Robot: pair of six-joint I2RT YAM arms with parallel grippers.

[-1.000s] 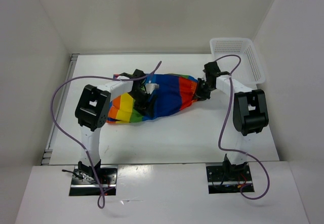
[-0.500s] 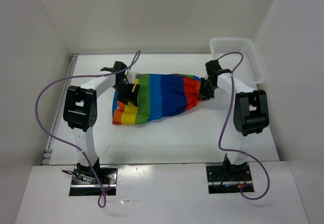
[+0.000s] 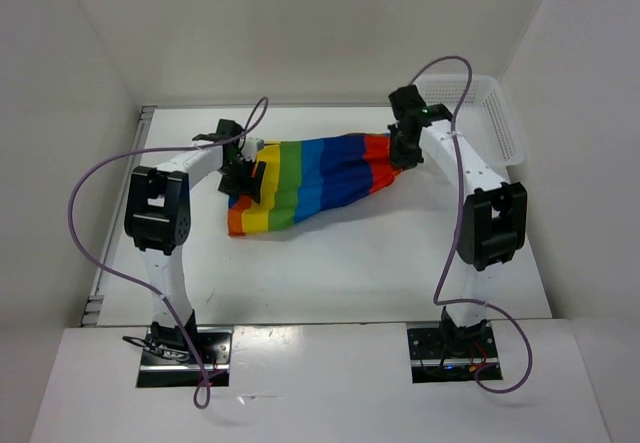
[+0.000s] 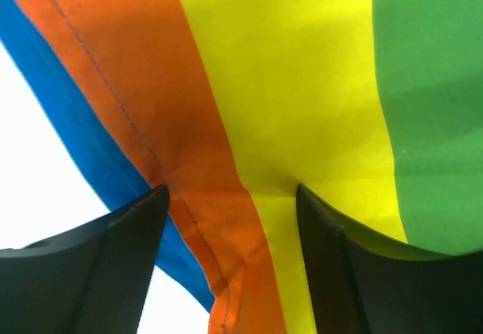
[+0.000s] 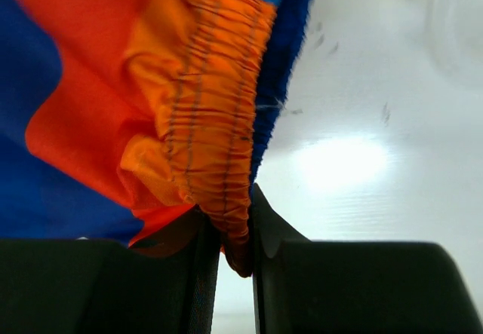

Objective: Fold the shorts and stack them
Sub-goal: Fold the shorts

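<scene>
right fingers (image 5: 198,289) pinch the shorts (image 3: 310,178) by the orange waistband at 2 o'clock; left fingers (image 4: 136,255) gape at 9 o'clock, cloth between them.

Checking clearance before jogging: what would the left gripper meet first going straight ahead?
The shorts: orange and yellow stripes fill the space just ahead of the left gripper, between its spread fingers; depth is hard to judge.

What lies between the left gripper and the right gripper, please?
The shorts, stretched from the left gripper to the right gripper, whose jaws are shut on them; the top external view shows it.
</scene>
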